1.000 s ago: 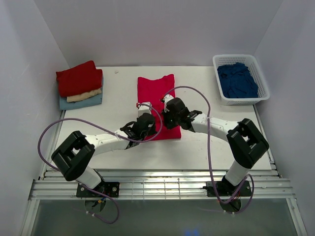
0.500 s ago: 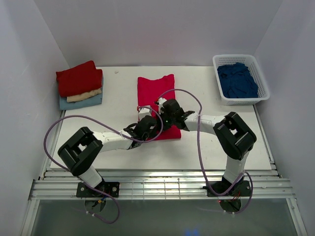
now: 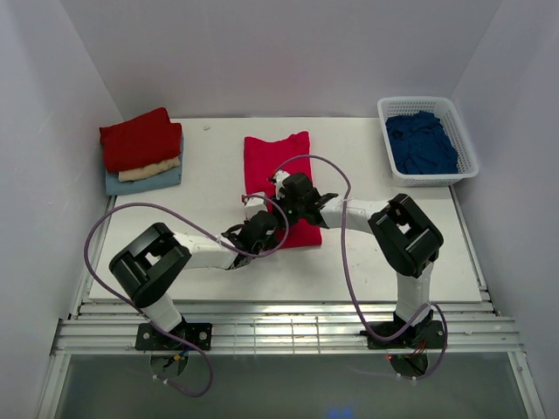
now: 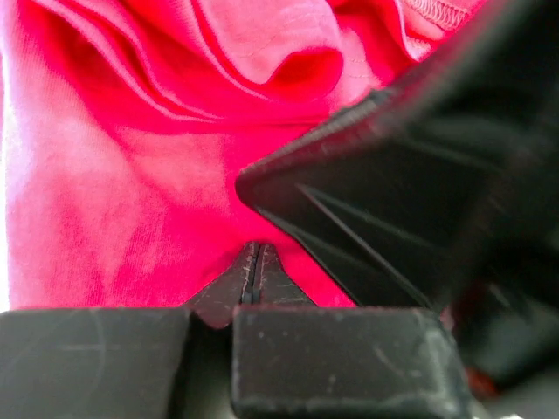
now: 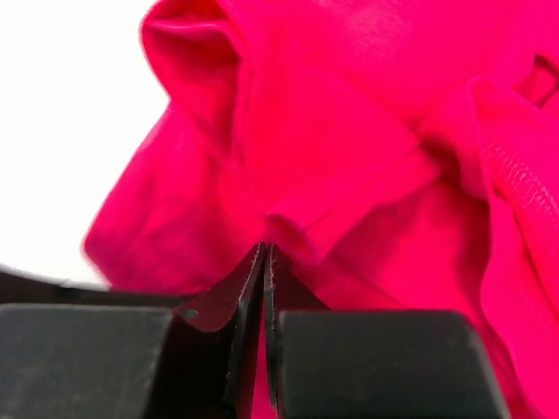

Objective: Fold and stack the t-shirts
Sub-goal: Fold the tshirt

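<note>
A bright crimson t-shirt (image 3: 276, 155) lies lengthwise in the middle of the table, its near part bunched into folds (image 5: 349, 131). Both grippers meet over that near part. My left gripper (image 3: 269, 220) comes in from the left with its jaws pressed together (image 4: 253, 248), tips against the red cloth; whether cloth is pinched does not show. My right gripper (image 3: 285, 197) comes in from the right, shut (image 5: 265, 247), with a sliver of red cloth between its fingers and a fold running to the tips. The right gripper's black body fills the right of the left wrist view.
At the back left stands a stack of folded t-shirts: dark red (image 3: 140, 138) on top, cream (image 3: 150, 169), pale blue (image 3: 144, 182) beneath. A white lattice basket (image 3: 389, 106) at the back right holds navy cloth (image 3: 421, 144). Purple cables loop over both arms.
The right gripper has slid left and a little lower over the shirt, its elbow drawing in. The left arm's elbow has swung inward; its gripper stays near the shirt's near left part.
</note>
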